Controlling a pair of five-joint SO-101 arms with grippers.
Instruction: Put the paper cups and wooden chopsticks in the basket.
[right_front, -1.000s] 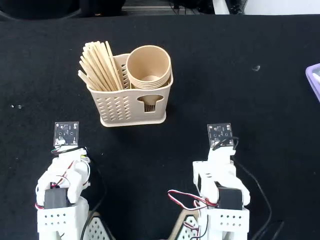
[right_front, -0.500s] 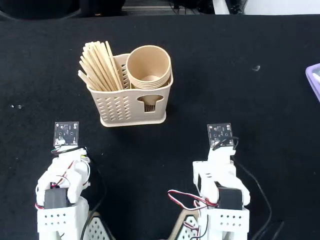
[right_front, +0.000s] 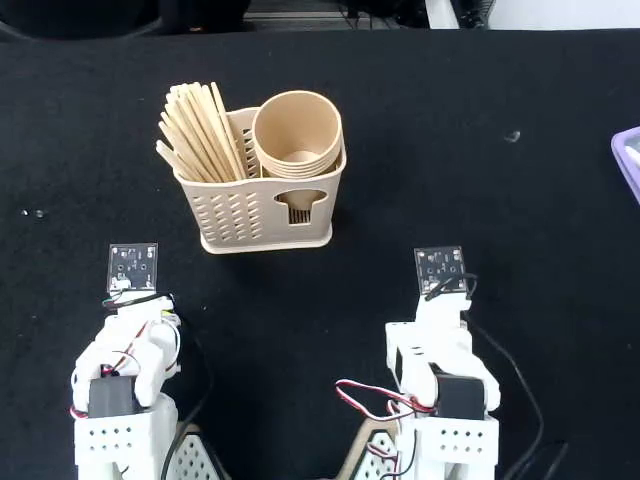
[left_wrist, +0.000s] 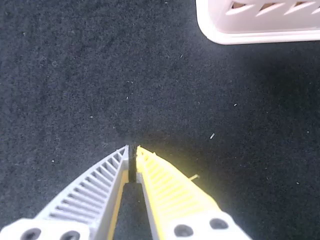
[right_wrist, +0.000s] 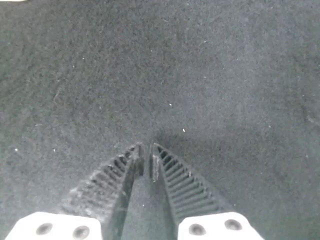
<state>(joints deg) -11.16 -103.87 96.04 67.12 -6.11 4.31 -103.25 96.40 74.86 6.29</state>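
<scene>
On the bench (right_front: 480, 200), the basket (right_front: 240, 215) stands one o'clock from the left hand (left_wrist: 132, 150), eleven from the right hand (right_wrist: 146, 147), both pressed together.

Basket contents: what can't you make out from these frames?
Paper cups, high view: nested, so the top cup hides the count.
Chopsticks, high view: lower ends hidden behind the basket wall; too packed to count.
Basket, left wrist view: cut off by the picture edge past one corner.
Purple thing, high view: cut off at the edge; cannot tell what it is.
</scene>
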